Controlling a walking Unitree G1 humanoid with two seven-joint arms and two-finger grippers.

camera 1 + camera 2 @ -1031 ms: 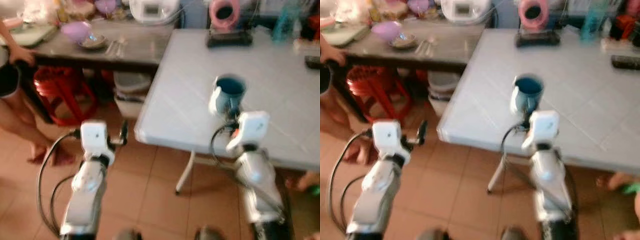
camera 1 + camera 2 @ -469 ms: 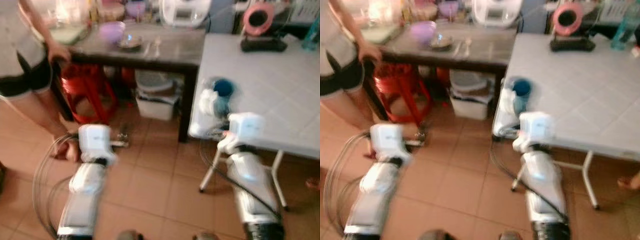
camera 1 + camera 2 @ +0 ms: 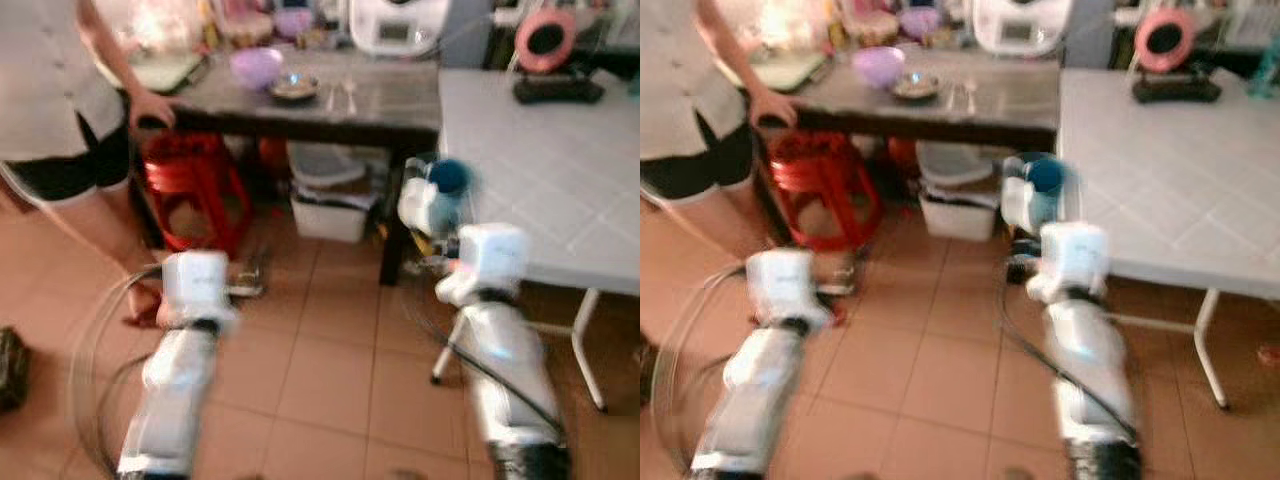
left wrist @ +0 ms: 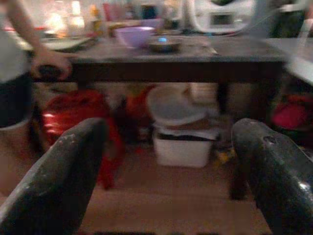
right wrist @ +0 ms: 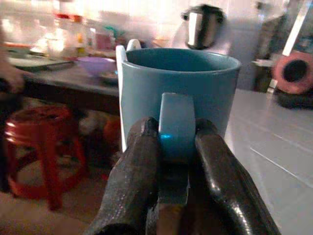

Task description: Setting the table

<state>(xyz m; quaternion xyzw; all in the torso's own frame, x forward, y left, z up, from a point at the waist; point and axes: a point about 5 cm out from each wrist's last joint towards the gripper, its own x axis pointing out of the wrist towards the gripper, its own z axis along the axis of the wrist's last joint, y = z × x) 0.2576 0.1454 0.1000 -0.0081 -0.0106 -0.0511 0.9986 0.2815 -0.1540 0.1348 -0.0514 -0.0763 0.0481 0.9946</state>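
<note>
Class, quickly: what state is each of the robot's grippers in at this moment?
Left gripper: open, holding nothing.
Right gripper: shut on the blue mug, gripping its handle.

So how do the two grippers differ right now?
The right gripper is shut on the handle of the blue ceramic mug, held upright beside the white tiled table. The left gripper is open and holds nothing, over the floor. Both point toward the dark side table.

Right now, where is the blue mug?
The blue mug is held by its handle in the right claw, raised beside the white table's near corner.
</note>
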